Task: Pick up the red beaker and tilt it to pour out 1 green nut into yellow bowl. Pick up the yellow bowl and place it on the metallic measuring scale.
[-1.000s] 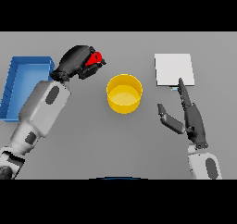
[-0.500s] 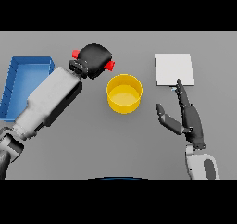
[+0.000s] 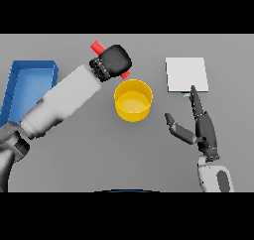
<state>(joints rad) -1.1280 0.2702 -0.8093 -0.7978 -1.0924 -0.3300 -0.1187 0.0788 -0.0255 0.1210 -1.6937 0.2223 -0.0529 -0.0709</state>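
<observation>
My left hand (image 3: 115, 60) is shut on the red beaker (image 3: 97, 47), which is held above the table just left of and behind the yellow bowl (image 3: 133, 100). Only the beaker's two red ends show past the fingers, one at the upper left and one at the lower right near the bowl's rim. No green nut is visible. The bowl stands on the table and looks empty. The metallic measuring scale (image 3: 186, 74) lies flat at the right rear. My right hand (image 3: 201, 127) is open, fingers straight, right of the bowl and just in front of the scale.
A blue tray (image 3: 27, 83) sits at the left edge, partly behind my left forearm. Grey table (image 3: 124, 154) stretches across the front.
My left hand has carried the beaker up and to the right, from near the tray to beside the bowl's rim. The right hand has barely moved.
</observation>
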